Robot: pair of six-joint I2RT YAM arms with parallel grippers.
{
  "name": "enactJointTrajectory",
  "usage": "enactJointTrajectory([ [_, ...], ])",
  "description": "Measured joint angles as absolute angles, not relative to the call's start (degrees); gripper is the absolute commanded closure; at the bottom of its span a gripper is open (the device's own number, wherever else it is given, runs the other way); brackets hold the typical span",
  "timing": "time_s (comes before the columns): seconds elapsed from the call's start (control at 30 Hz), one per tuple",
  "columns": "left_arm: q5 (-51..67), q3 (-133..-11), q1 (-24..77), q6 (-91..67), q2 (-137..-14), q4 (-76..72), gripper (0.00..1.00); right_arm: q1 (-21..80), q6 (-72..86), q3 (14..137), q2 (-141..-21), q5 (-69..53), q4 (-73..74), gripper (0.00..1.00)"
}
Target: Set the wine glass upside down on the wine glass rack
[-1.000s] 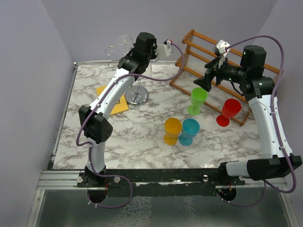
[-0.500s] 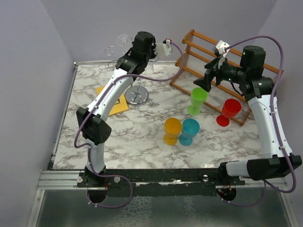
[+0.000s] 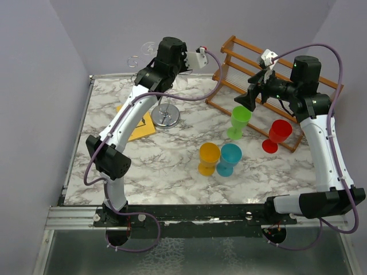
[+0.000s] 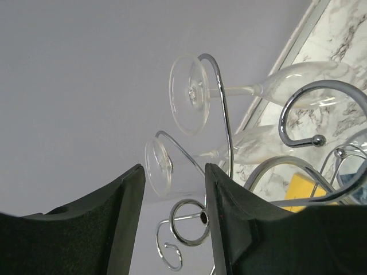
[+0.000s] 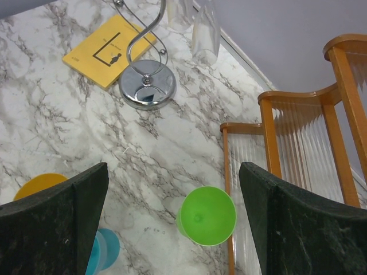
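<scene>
clear glass [image 4: 156, 169] hangs inverted on rack [image 5: 147, 86]; left claw [image 4: 174, 172] half-open, empty: release step. next, back off cleanly. right claw [image 5: 173, 172] wide, empty.

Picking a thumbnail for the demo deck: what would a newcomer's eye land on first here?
Probably the two clear wine glasses hanging upside down from the chrome rack at the back left of the table, with the left gripper open close by their feet. Then the bright colours right of centre: green cup, red cup, yellow cup, blue cup, near the wooden rack.
</scene>
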State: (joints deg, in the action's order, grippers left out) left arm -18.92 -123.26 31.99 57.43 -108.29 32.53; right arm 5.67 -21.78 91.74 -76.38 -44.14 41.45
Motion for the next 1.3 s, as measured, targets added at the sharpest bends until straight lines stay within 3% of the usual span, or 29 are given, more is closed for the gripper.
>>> enactJointTrajectory([
  [0.27,-11.8,-123.3,32.0,51.7,-104.8,37.8,0.37,5.7,-23.0,91.0,-76.4,-40.6,41.1,0.05],
  [0.37,-7.5,-123.3,32.0,48.2,-102.9,40.4,0.20,5.7,-24.0,89.8,-76.4,-37.6,41.1,0.06],
  [0.43,-4.8,-123.7,32.0,45.6,-101.8,42.5,0.03,5.7,-24.8,88.9,-76.4,-35.2,41.2,0.07],
  [0.47,-3.5,-123.9,32.0,44.4,-101.5,43.1,0.01,5.7,-25.2,88.7,-76.4,-34.3,41.3,0.08],
  [0.97,10.4,-117.0,32.1,29.7,-91.0,47.2,0.01,12.3,-29.5,81.5,-86.3,-9.7,43.7,0.26],
  [1.17,10.6,-114.2,32.1,29.1,-90.7,47.3,0.01,12.3,-28.7,81.1,-88.3,-6.4,43.7,0.32],
  [1.3,10.7,-114.1,32.1,29.0,-90.6,47.2,0.01,12.3,-27.8,81.1,-88.9,-5.3,43.7,0.42],
])
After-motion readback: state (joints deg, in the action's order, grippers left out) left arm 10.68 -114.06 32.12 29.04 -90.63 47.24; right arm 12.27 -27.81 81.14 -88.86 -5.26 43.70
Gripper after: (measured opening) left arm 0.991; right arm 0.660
